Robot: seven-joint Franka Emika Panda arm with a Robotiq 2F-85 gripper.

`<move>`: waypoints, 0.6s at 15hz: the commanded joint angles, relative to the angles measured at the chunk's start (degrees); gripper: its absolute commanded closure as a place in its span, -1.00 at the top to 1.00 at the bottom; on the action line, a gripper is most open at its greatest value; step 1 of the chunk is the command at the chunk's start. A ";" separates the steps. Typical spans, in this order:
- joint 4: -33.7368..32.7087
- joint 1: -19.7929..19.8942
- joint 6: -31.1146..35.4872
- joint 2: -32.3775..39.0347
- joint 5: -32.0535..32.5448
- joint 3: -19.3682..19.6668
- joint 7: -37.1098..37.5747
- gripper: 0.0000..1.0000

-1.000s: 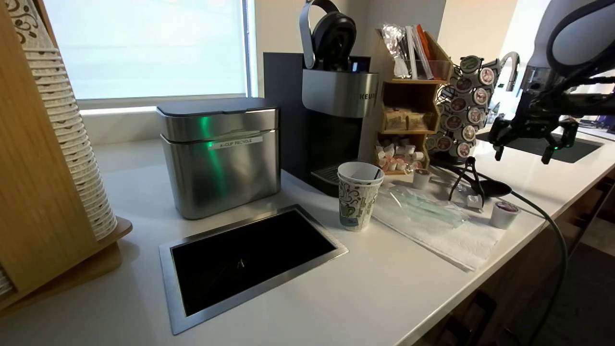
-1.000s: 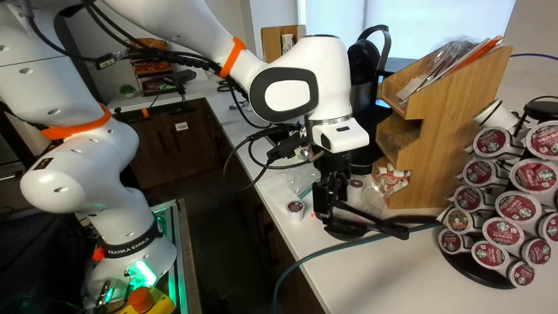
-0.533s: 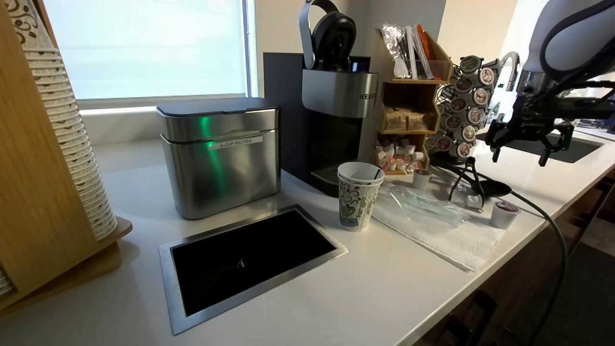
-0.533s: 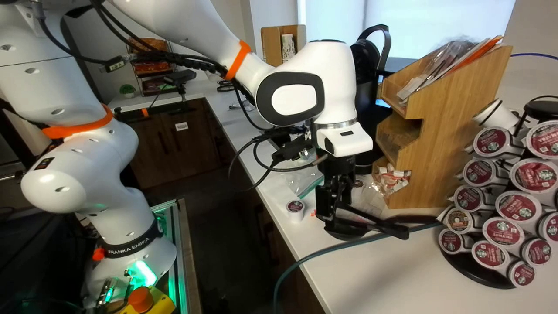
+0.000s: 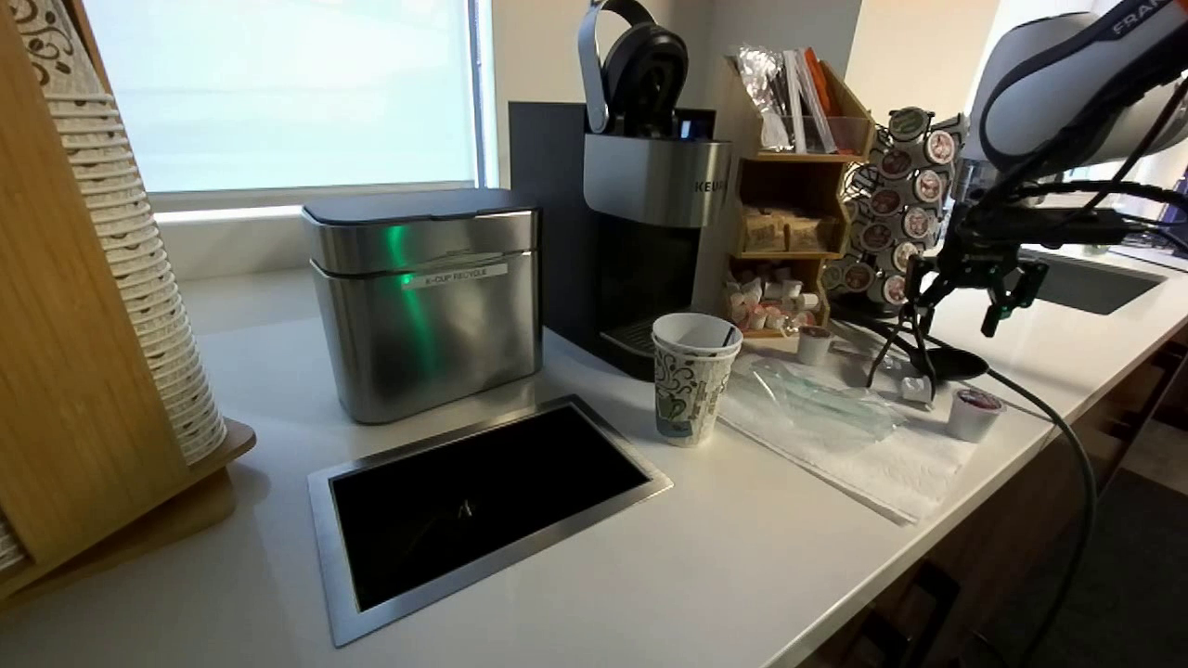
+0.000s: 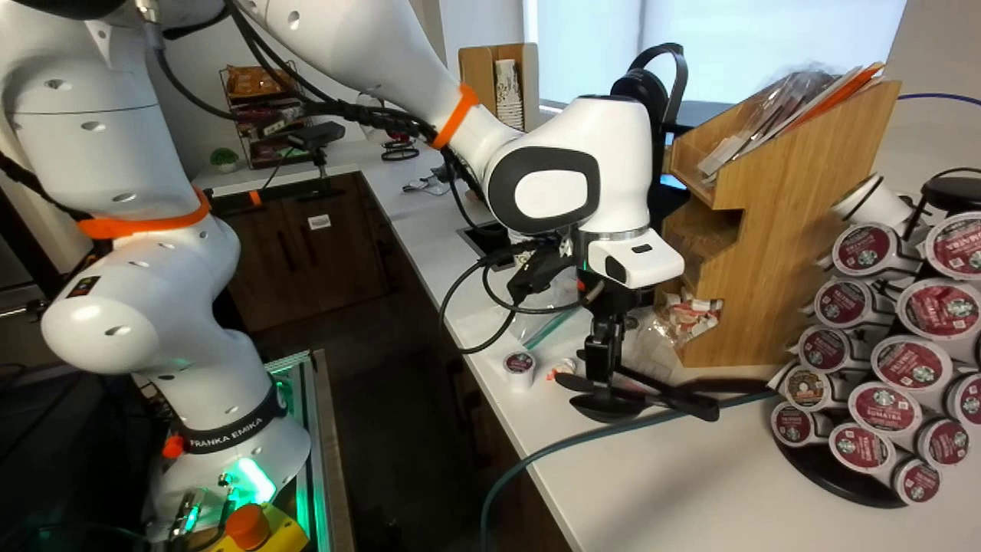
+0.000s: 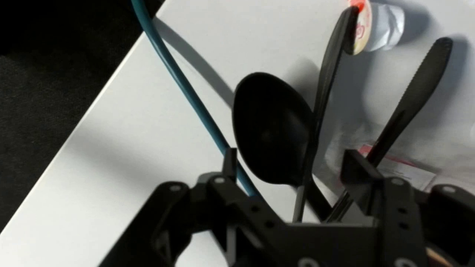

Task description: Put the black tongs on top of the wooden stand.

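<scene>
The black tongs (image 6: 697, 402) lie on the counter with their arms spread, beside and partly over a black ladle (image 6: 602, 409). In the wrist view one tongs arm (image 7: 328, 66) runs between the open fingers, across the ladle's edge. The other arm (image 7: 417, 94) passes behind the right finger; the joined end is hidden by the gripper. My gripper (image 5: 952, 314) is open and empty, pointing down just above the tongs; it also shows in the wrist view (image 7: 291, 161). The wooden stand (image 6: 797, 268) stands behind the tongs, with packets in its compartments (image 5: 789, 232).
A teal cable (image 6: 563, 451) crosses the counter beside the ladle. A coffee pod (image 6: 519, 371) and a creamer cup (image 7: 384, 27) sit near the tongs. A pod carousel (image 6: 904, 360) stands beside the stand. The coffee machine (image 5: 650, 181) and paper cups (image 5: 691, 390) are farther along.
My open gripper has moved over the tongs: leftward in one exterior view, right and slightly down in the other. The tongs have not visibly moved.
</scene>
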State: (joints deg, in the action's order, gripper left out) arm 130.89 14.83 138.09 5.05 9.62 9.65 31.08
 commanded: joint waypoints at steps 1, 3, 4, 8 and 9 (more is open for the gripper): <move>-2.49 -1.90 -0.53 3.15 -1.94 1.35 -1.26 0.16; -2.38 -2.35 0.10 3.72 -1.48 1.80 -1.07 0.15; -2.53 -2.50 0.18 4.30 -1.54 1.97 -1.30 0.10; -3.21 -3.35 0.83 6.21 -1.30 2.59 -0.89 -0.08; -3.43 -3.61 0.78 6.50 -1.07 2.73 -0.62 -0.23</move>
State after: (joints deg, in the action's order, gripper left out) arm 128.69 12.63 138.19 9.65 9.22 11.20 30.89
